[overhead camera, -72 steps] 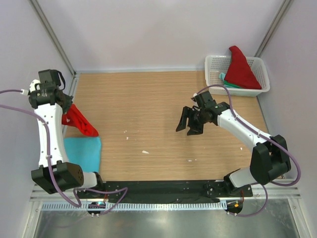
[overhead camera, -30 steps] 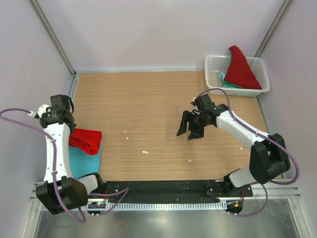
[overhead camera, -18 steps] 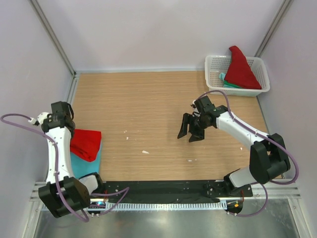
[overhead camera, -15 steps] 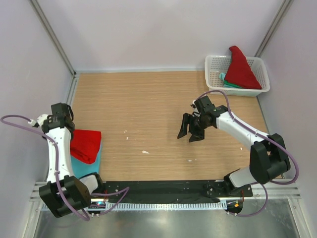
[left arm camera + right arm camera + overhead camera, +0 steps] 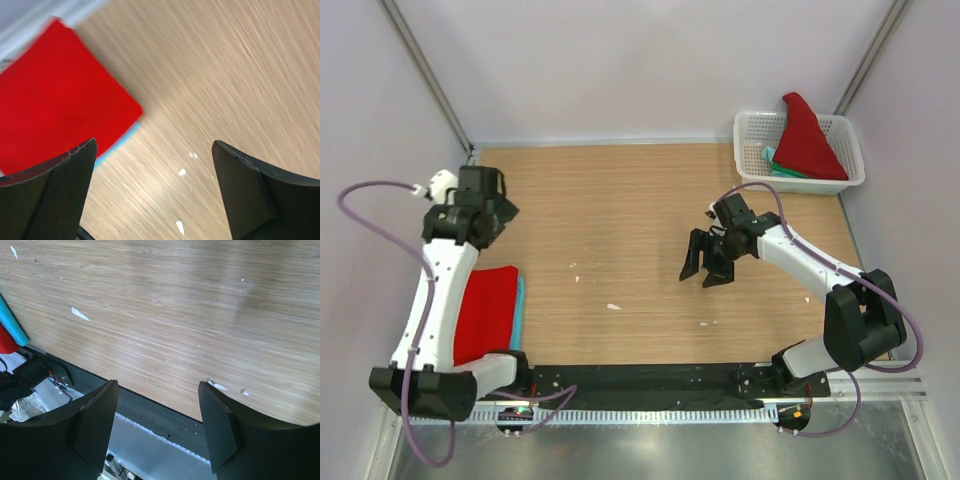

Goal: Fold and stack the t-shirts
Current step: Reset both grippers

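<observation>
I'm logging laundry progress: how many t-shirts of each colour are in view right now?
Red: 2, the folded red t-shirt and the red t-shirt in the white basket
Light blue: 1, the light blue t-shirt under the folded one
Teal-green: 1, the teal-green t-shirt in the basket
Total: 4 visible

The table top (image 5: 620, 200) was seen as light brown wood grain, smooth and mostly matt, with a faint sheen caught in the right wrist view. The folded red t-shirt (image 5: 485, 310) was shown as soft, matt cloth, as was the light blue t-shirt (image 5: 520, 310) under it. The basket (image 5: 750, 135) was of white lattice plastic, slightly glossy. The draped red t-shirt (image 5: 807, 135) and the teal-green t-shirt (image 5: 782, 168) in it were matt cloth too. The left arm (image 5: 445, 280) and right arm (image 5: 800, 255) were cased in smooth, glossy white plastic. The fingers (image 5: 55, 200) of the left gripper (image 5: 152, 150) were black and matt, one pad finely meshed. A brushed metal sheet (image 5: 640, 455) and a dull grey metal frame post (image 5: 428, 75) were noted.
</observation>
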Action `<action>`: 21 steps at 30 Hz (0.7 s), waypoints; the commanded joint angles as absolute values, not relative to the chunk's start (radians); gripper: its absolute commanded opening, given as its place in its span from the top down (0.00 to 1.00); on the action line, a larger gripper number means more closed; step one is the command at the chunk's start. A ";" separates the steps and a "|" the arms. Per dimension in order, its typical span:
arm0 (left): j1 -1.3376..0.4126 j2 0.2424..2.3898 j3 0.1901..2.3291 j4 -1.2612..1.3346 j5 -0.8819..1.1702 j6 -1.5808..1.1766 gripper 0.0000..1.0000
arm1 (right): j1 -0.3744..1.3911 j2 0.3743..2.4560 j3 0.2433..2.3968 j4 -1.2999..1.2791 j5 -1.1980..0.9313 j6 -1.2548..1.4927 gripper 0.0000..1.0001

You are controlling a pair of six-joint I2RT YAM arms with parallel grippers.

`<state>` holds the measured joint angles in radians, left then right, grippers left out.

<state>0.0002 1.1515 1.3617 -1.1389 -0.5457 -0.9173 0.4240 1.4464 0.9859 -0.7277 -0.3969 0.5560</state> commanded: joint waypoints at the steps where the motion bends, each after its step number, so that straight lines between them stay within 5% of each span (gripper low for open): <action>1: -0.183 1.230 1.333 -1.031 -0.430 -0.986 0.04 | 0.416 1.428 0.992 -0.713 -0.416 0.569 0.29; 8: -0.497 1.347 1.238 -0.694 -0.132 -0.931 0.06 | 0.396 1.309 0.908 -0.638 -0.399 0.618 0.25; 9: -0.564 1.365 1.215 -0.634 -0.103 -0.910 0.04 | 0.394 1.280 0.850 -0.617 -0.388 0.649 0.20; 10: -0.596 1.368 1.198 -0.599 -0.056 -0.898 0.01 | 0.393 1.254 0.813 -0.557 -0.390 0.672 0.01; 21: -0.649 0.895 0.442 0.230 0.337 -1.218 0.00 | 0.388 0.781 0.277 -0.125 -0.457 1.011 0.00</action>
